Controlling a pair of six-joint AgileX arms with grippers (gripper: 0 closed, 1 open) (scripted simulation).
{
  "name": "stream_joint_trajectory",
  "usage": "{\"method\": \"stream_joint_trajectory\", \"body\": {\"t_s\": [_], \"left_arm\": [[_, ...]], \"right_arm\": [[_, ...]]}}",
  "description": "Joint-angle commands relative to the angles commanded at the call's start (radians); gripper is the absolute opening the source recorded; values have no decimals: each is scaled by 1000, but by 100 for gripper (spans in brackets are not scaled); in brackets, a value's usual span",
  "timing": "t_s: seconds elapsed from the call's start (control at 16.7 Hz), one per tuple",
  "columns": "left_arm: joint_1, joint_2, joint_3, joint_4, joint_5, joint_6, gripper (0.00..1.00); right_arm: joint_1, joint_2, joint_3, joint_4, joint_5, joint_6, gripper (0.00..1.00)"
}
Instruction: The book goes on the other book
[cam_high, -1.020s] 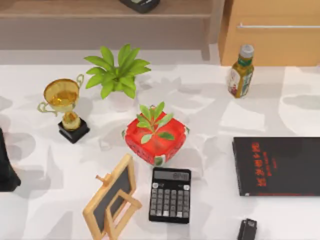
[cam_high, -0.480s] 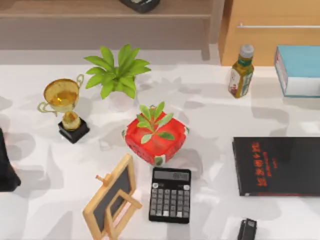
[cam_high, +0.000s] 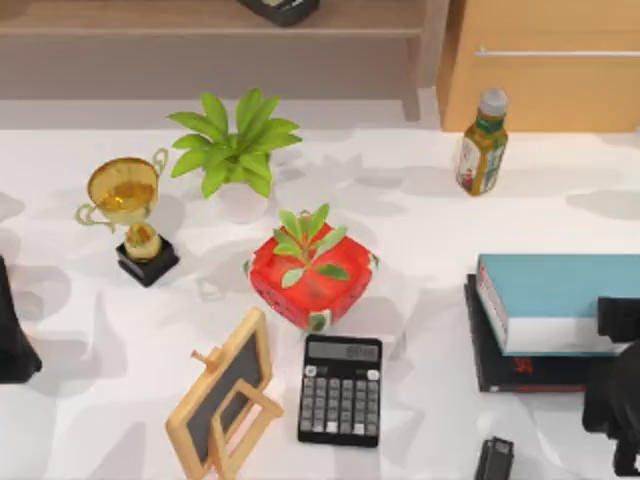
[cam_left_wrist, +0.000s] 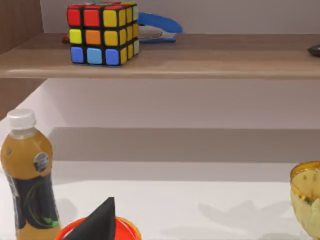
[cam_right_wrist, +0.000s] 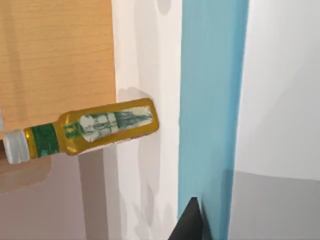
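Top view has the light blue book (cam_high: 560, 300) lying on the black book (cam_high: 520, 372) at the table's right side. Right gripper (cam_high: 618, 385) sits at its near right corner; whether it grips, I cannot tell. Left arm (cam_high: 12, 330) rests at the left edge.

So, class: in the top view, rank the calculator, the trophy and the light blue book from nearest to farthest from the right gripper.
1. light blue book, right side, beside the right gripper.
2. calculator, front middle.
3. trophy, far left.
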Motion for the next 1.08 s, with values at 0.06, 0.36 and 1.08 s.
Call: {"method": "stream_joint_trajectory", "body": {"t_s": [0.06, 0.36, 1.08], "left_arm": [[0, 0, 0, 0, 0, 0, 100], [0, 0, 0, 0, 0, 0, 100], [0, 0, 0, 0, 0, 0, 100]], "right_arm": [[1, 0, 0, 0, 0, 1, 0], [-5, 5, 3, 5, -2, 0, 0], [-19, 36, 2, 42, -15, -14, 38]]}}
